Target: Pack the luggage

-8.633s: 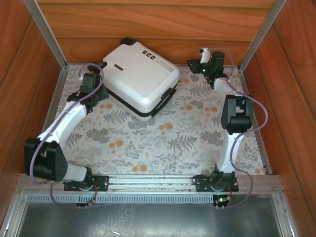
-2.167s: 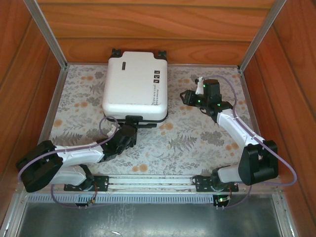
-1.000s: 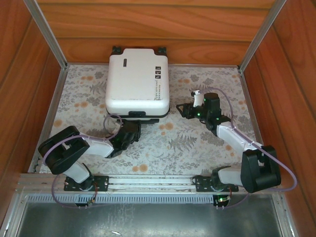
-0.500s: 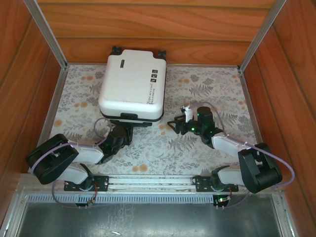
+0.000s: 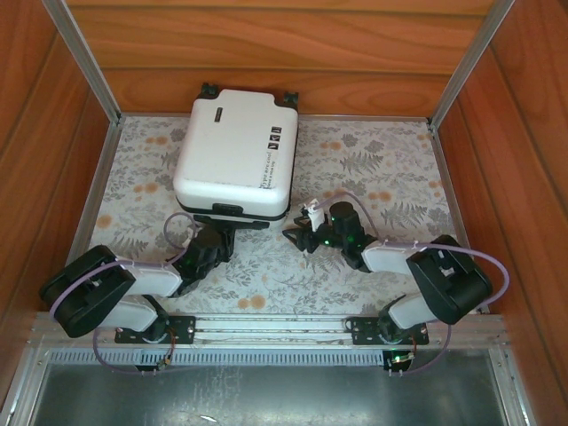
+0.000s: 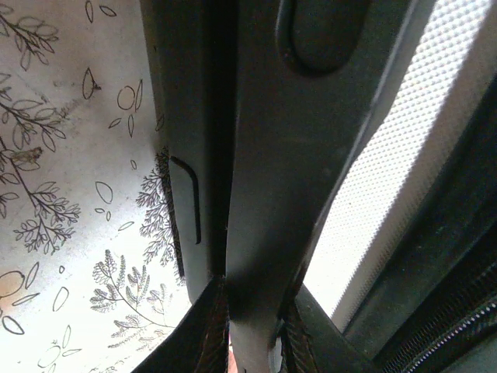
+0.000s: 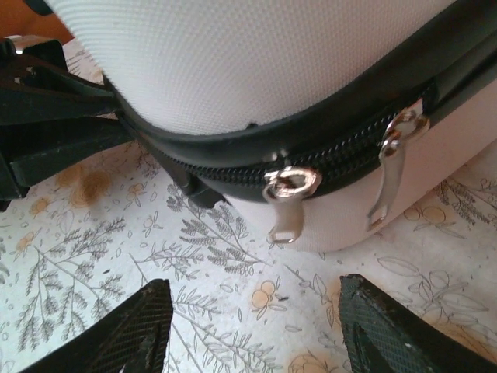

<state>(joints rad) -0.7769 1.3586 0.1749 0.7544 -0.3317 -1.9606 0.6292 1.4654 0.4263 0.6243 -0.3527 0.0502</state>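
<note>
The luggage (image 5: 235,151), a white hard-shell suitcase, lies flat and zipped shut at the back of the table, its wheels against the rear wall. My left gripper (image 5: 219,232) is at its near edge, shut on the black handle (image 5: 232,211). In the left wrist view the handle bar (image 6: 272,194) runs between my left gripper's (image 6: 252,342) fingers (image 6: 198,334). My right gripper (image 5: 296,232) is low by the case's near right corner, open. In the right wrist view two silver zipper pulls (image 7: 289,198) hang from the black zipper (image 7: 334,167) just beyond my right gripper (image 7: 256,330).
The floral table cover (image 5: 373,177) is bordered by wooden walls (image 5: 284,53) at the back and both sides, with metal rails (image 5: 89,186) along the edges. Open room lies to the right of the suitcase.
The suitcase was turned from a diagonal to square against the back wall. My left gripper moved to its handle and closed there. My right gripper swept from the back right to the near right corner.
</note>
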